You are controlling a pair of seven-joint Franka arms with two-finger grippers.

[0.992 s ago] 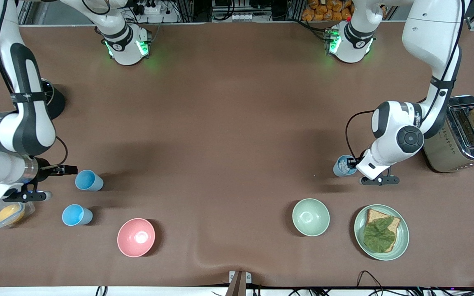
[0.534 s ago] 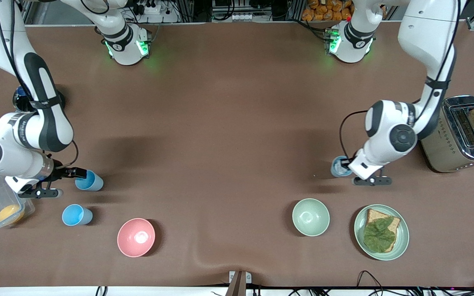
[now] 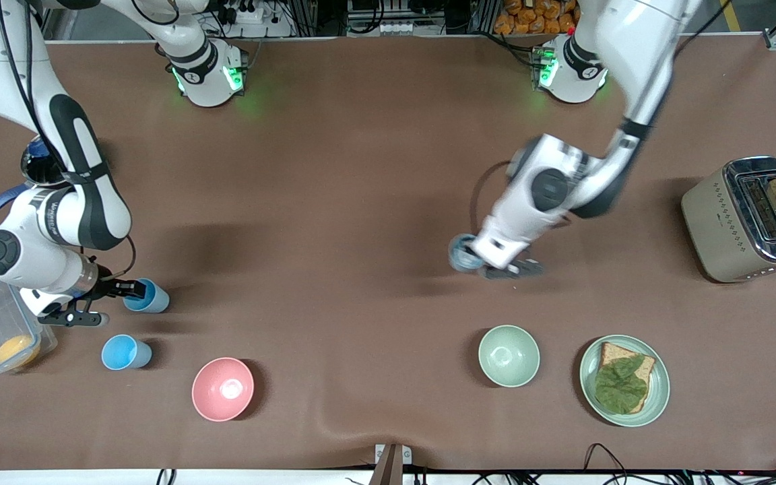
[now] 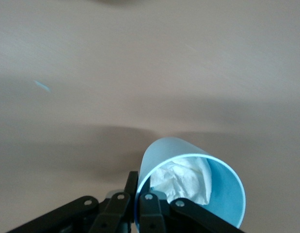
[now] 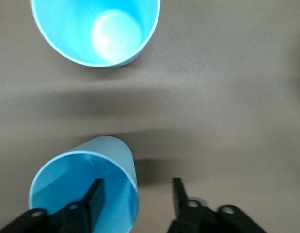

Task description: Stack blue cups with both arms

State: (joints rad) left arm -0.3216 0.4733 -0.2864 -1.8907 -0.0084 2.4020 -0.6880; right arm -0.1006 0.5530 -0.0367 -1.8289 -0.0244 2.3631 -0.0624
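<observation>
Low in the frame, toward the right arm's end of the table, the nearest blue cup (image 3: pixel 125 352) stands upright and free, close to a pink bowl (image 3: pixel 222 389). Just above it in the frame stands a second blue cup (image 3: pixel 147 296). The right gripper (image 3: pixel 133 289) straddles this cup's wall, its fingers (image 5: pixel 95 191) parted, one inside the rim and one outside, gripping nothing yet. Higher, near the frame's middle, the left gripper (image 3: pixel 475 259) is pinched closed on the rim of a third blue cup (image 3: pixel 465 254) and holds it over bare table. The left wrist view shows crumpled white paper (image 4: pixel 186 177) inside that cup.

The step in hand appears to be pickup: one cup gripped, one about to be. Next, the right fingers should close on the wall. Then one cup must be lined up over another and lowered in, though the paper may stop cups from nesting.
</observation>
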